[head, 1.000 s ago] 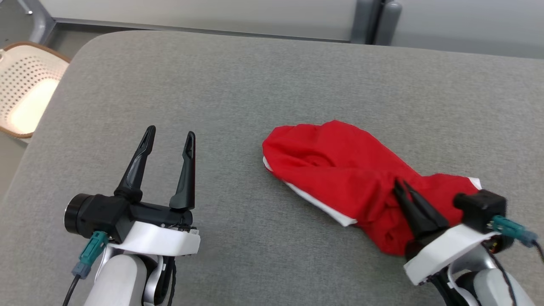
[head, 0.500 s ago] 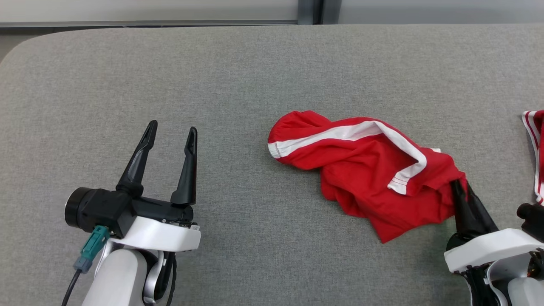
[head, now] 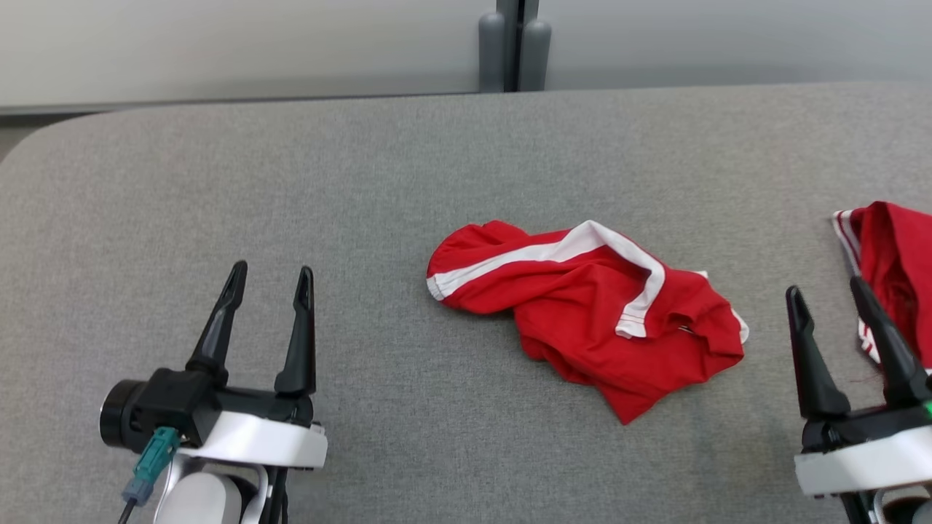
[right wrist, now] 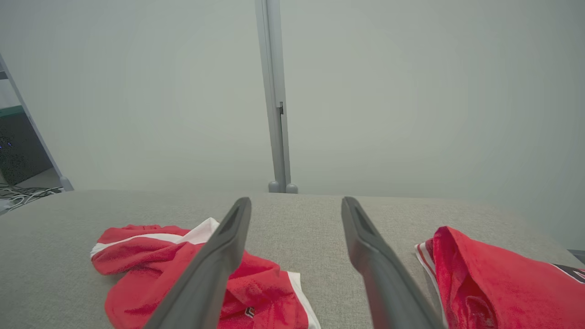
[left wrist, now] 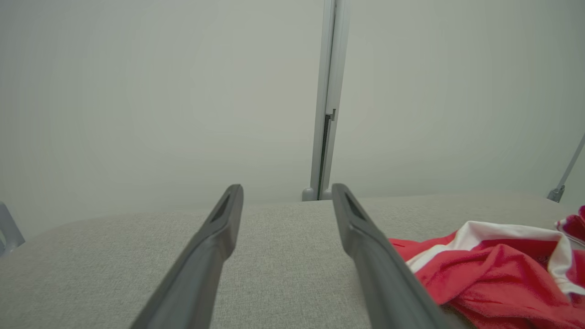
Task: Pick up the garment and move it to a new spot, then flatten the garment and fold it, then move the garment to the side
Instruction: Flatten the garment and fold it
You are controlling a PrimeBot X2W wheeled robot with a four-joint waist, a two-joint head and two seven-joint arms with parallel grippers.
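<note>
A: Head view. Half a second ago the right gripper [head: 826,286] was pinched on the garment's [head: 582,306] near-right hem. Now its fingers stand spread, clear of the cloth and just right of it.
B: So, released. The garment lies crumpled mid-table, white band uppermost, touching neither gripper. I judge the move to a new spot done and flattening next.
A: Left gripper [head: 272,268] also spread and empty, well left of the garment, as before.
B: Room?
A: Bare grey table [head: 364,167] to the left of the garment and beyond it. The rounded far-left corner is in sight, and the far edge runs below the post [head: 513,44]. The right side is tighter: a second red garment [head: 892,255] lies just beside the right gripper's outer finger.
B: Left wrist view?
A: Left gripper [left wrist: 287,187] fingers apart over bare table, garment [left wrist: 480,269] low right.
B: Right wrist view?
A: Right gripper [right wrist: 296,200] fingers apart, nothing between them. Garment [right wrist: 132,256] to the left, second red garment [right wrist: 484,283] to the right, a bare strip between.
B: Spread it leftward, then; keep off the neighbour
</note>
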